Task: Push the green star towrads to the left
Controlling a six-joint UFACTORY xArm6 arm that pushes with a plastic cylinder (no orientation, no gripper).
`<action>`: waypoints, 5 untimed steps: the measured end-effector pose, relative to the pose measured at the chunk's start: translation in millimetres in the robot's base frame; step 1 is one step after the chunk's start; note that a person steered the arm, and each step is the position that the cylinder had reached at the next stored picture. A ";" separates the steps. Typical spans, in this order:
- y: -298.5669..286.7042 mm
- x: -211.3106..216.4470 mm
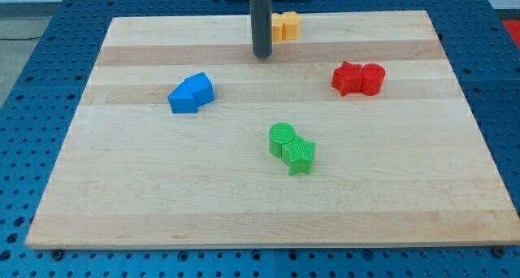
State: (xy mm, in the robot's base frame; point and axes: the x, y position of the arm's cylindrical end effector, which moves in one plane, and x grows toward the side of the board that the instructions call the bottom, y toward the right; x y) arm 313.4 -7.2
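Resting on a blue pegboard (49, 34), the wooden board (162, 197) carries the green star (300, 155) at lower centre, touching the green cylinder (282, 137); my tip (261, 54), clawless, stands upper centre.

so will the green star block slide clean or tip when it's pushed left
The low, flat-topped green star block probably slides rather than tips on the smooth wooden board. Touching the green round block, it may drag that along. My tip is far off.

My arm shows only as a straight, smooth, dark grey cylindrical rod with a faint lighter sheen down one side. My tip (261, 55) ends flat and round. At twelve o'clock the rod meets a darker mount, cut off.
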 end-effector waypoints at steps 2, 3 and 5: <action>36.1 66.5; 70.9 97.9; 110.7 165.6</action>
State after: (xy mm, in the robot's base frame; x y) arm 479.0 103.5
